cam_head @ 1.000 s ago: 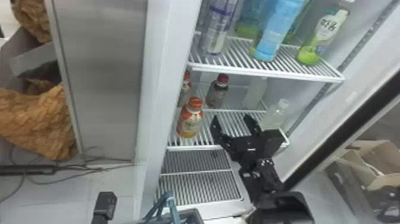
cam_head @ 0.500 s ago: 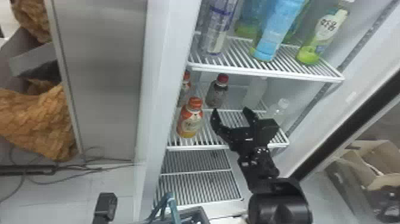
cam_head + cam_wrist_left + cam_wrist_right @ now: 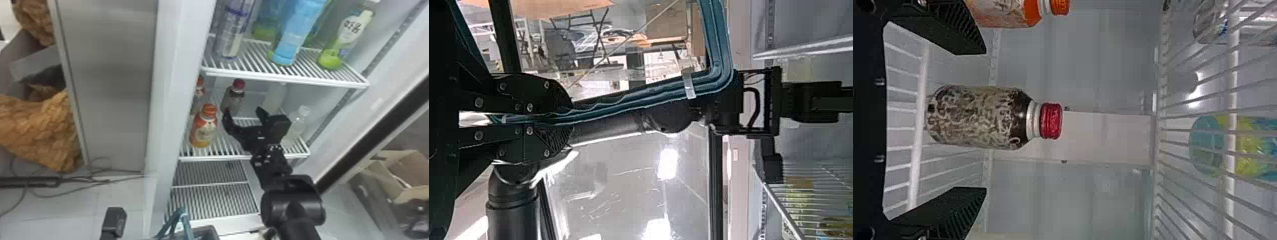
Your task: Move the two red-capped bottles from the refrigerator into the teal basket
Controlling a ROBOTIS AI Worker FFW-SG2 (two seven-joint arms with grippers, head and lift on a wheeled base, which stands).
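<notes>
The right end effector (image 3: 243, 111), fingers spread, advanced toward a red-capped bottle (image 3: 978, 117) upright on the refrigerator shelf (image 3: 223, 157), apparently bringing a grasp near. The left end effector (image 3: 571, 120) clasped the teal basket (image 3: 721, 40).

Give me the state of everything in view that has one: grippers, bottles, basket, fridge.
Black right gripper: open, empty
Black left gripper: shut on the basket
Teal basket: held; contents unclear
Dark red-capped bottle: upright, capped, not gripped
Front orange-capped bottle: upright, capped
Rear orange-capped bottle: upright, capped, partly hidden
Clear white-capped bottle: upright, capped
Upper-shelf bottles: upright
White refrigerator: open
</notes>
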